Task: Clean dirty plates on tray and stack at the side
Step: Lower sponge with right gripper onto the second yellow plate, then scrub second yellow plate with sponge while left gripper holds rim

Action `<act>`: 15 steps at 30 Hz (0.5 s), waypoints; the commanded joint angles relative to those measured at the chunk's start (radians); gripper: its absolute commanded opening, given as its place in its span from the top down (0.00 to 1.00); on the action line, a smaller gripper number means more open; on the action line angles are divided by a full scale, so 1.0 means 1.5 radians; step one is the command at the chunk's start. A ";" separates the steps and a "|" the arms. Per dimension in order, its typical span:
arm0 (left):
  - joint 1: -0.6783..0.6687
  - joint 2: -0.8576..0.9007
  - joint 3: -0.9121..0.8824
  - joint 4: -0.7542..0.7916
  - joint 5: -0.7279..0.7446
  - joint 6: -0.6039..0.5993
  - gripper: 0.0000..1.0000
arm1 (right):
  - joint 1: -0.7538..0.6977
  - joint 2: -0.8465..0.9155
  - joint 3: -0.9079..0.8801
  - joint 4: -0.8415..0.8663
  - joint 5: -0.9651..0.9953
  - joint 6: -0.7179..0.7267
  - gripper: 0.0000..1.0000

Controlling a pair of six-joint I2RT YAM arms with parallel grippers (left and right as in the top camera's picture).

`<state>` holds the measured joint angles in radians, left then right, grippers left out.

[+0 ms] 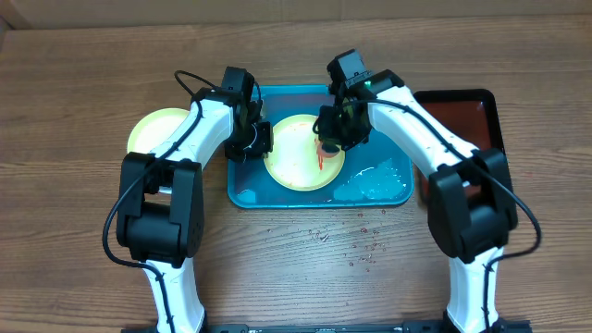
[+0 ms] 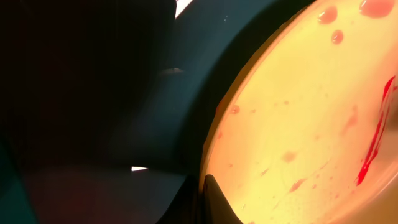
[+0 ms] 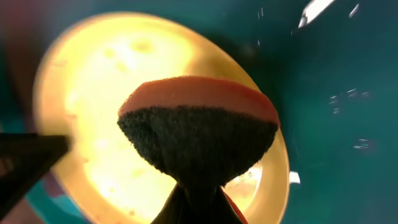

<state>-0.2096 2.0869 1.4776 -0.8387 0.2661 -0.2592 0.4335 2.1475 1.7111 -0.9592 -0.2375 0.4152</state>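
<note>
On wooden table [image 1: 74,74], turquoise tray [image 1: 277,196]

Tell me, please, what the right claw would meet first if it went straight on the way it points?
Most likely the yellow plate: the right claw holds a sponge aimed at it, so the sponge would press the plate in the tray first. The gap left is unclear.

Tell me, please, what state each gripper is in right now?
Left gripper: at the rim of the yellow plate; open or shut cannot be told.
Right gripper: shut on the sponge.
</note>
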 commanded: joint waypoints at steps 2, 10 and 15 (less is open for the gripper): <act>-0.005 0.013 -0.004 -0.002 0.016 0.014 0.96 | -0.001 0.074 -0.002 -0.012 -0.060 0.003 0.96; -0.005 0.013 -0.004 -0.002 0.020 0.014 0.96 | 0.003 0.102 -0.002 -0.003 -0.134 0.005 0.96; -0.005 0.013 -0.004 0.000 0.051 0.024 0.96 | 0.031 0.103 -0.002 0.027 -0.165 0.005 0.96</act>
<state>-0.2092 2.0895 1.4776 -0.8413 0.2653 -0.2523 0.4282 2.2658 1.7153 -0.9394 -0.4183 0.4187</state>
